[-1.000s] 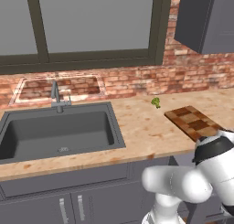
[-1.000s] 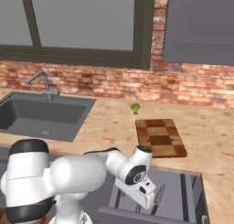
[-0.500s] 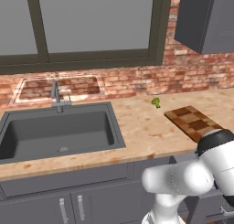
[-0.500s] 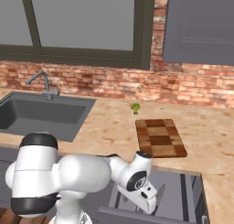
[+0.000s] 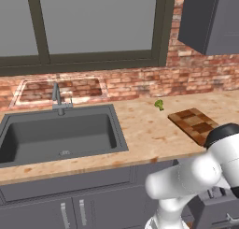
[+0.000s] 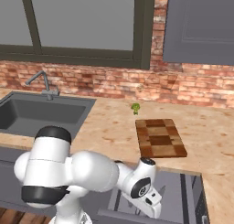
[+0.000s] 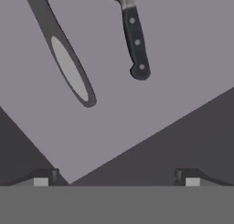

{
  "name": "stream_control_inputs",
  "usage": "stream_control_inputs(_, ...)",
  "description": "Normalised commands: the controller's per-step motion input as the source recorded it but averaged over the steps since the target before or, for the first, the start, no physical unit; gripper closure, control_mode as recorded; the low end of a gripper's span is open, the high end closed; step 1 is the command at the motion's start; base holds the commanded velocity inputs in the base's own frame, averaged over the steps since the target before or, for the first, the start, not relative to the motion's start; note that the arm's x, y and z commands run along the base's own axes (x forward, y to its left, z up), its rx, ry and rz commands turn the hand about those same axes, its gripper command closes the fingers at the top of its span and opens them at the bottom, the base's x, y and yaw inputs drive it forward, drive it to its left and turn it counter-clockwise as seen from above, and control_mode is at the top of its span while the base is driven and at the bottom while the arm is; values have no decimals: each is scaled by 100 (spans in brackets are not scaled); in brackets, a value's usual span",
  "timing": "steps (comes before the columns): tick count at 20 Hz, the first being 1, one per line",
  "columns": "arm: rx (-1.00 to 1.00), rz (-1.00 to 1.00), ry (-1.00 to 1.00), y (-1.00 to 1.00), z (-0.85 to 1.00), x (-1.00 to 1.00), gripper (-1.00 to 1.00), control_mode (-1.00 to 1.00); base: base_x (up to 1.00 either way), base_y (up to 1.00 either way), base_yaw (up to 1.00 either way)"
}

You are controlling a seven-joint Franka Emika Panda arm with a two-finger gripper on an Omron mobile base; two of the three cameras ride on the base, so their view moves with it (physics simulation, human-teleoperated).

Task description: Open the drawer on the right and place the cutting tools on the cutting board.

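Fingers (image 7: 41, 179) spread wide, nothing held; gripper (image 7: 116, 182) looks down into the pulled-out drawer (image 7: 151, 109), prob. lining up a first pick.
Drawer sits open below the counter edge, near side of the cutting board (image 6: 160, 137), w/ tools still on its floor: black-handled knife (image 7: 136, 42) beyond the right fingertip, looped dark tool (image 7: 68, 65) beyond the left, both well apart from the tips. Board bare; broccoli (image 6: 135, 108) just past its far-left corner.
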Motion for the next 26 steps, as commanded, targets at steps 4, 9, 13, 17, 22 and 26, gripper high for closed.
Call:
stream_control_inputs(4, 0, 0, 0, -47, -3, -53, -100, -100, 0, 0, 0)
stream_control_inputs(9, 0, -1, 0, -60, -1, -81, -100, -100, 0, 0, 0)
stream_control_inputs(13, 0, -1, 0, -56, -8, -88, -100, -100, 0, 0, 0)
stream_control_inputs(17, -1, -1, 0, -45, -19, -79, -100, -100, 0, 0, 0)
stream_control_inputs(22, -1, 0, 0, -16, -12, -35, -100, -100, 0, 0, 0)
stream_control_inputs(26, 0, 0, 0, 0, 0, 44, -100, -100, 0, 0, 0)
